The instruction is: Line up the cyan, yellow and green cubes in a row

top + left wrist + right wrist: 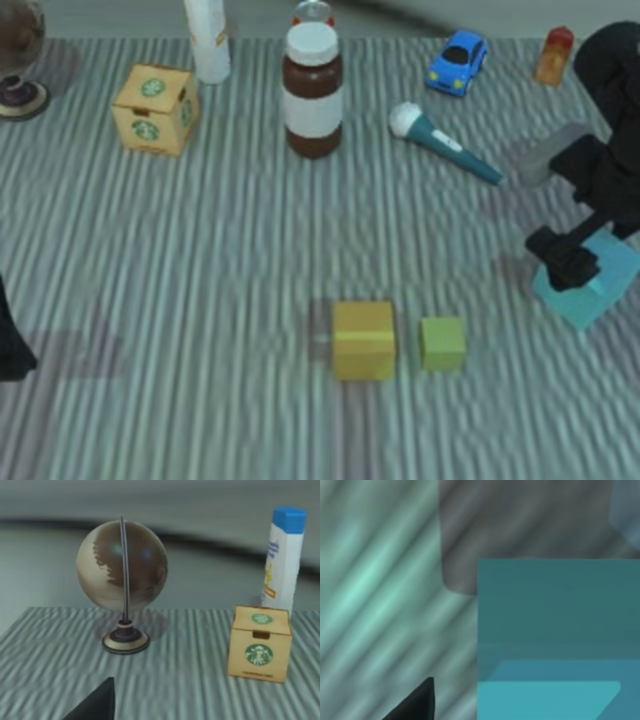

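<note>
The cyan cube point(600, 285) sat at the desk's point(200, 280) right side, the right hand point(566, 262) upon it; whether its fingers pinched it could not be told. Rigid and matte, the cube probably suited a grip across opposite flat faces. The yellow cube point(363, 340) and green cube point(442, 343) lay just beside each other, well clear of the microphone point(443, 143) and jar point(313, 90). The left hand point(12, 345) idled at the left edge.
</note>
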